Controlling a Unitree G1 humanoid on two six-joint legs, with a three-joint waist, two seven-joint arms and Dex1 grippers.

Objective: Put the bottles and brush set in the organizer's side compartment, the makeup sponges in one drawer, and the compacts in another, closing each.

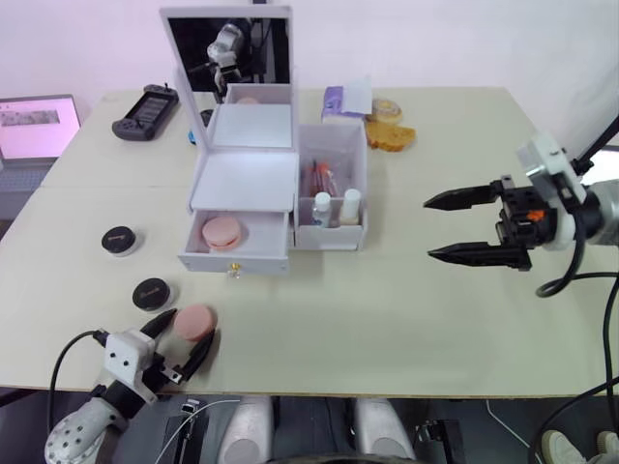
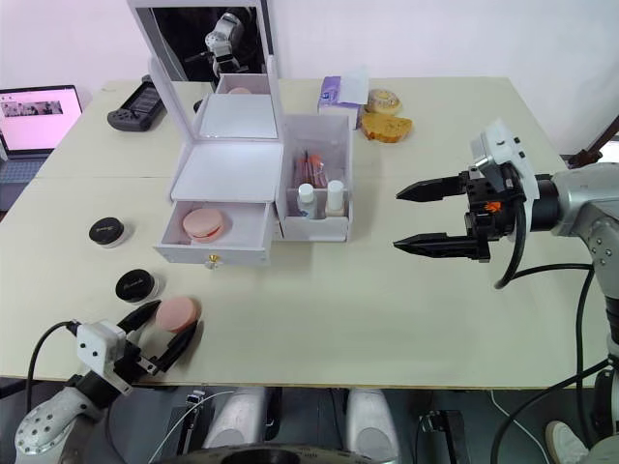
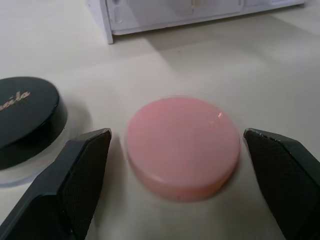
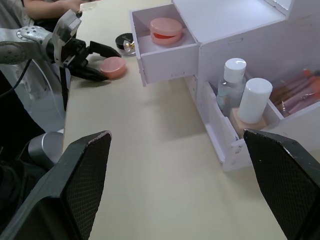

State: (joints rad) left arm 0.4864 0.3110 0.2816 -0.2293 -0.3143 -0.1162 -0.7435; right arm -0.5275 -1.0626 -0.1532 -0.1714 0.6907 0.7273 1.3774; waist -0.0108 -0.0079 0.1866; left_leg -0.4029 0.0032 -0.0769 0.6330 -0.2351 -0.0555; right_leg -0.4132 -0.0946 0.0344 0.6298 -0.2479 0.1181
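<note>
L pincer [image 1: 181, 340] straddling sponge [image 1: 194, 322], fingers spread, not gripping.
R pincer [image 1: 456, 226] hovering released at 3 o'clock of organizer [image 1: 253, 184]; other sponge [image 1: 221, 230] sitting in pulled-out drawer [image 1: 236, 242].

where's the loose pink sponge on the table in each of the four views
Left eye view: the round flat pink-peach makeup sponge lies near the front left table edge, between the left tool's open black fingers.
Right eye view: same spot.
Left wrist view: centre of picture, flat on the table.
Right wrist view: small, far off.
Shared landmark: the white plastic organizer's open lower drawer.
</note>
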